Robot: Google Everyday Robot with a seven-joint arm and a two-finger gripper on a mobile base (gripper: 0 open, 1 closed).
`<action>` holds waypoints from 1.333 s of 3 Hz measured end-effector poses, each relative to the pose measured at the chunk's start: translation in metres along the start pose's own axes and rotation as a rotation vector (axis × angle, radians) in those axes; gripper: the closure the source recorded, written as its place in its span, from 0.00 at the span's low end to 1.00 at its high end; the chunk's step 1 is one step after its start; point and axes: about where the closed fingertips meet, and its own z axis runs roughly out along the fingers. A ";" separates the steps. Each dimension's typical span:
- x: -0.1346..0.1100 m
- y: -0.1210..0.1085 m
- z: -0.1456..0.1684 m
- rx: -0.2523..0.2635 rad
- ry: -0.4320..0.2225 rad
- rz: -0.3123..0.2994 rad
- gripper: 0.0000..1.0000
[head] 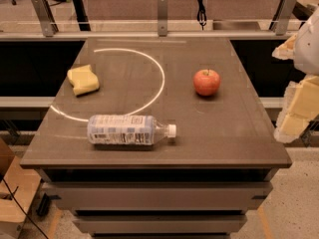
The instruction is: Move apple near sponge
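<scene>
Apple [207, 82] sits well apart from sponge [83, 79], capped bottle [130, 130] lying sideways, jaws spread empty at right edge.

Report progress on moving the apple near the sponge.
Nothing done yet: the small round red-orange apple sits on the dark table's right side, far from the pale yellow wavy-edged sponge at back left. The end effector hangs off the right edge, holding nothing. Grasp, carry and placement remain.
</scene>
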 end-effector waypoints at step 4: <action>-0.019 -0.030 0.002 0.023 -0.186 -0.010 0.00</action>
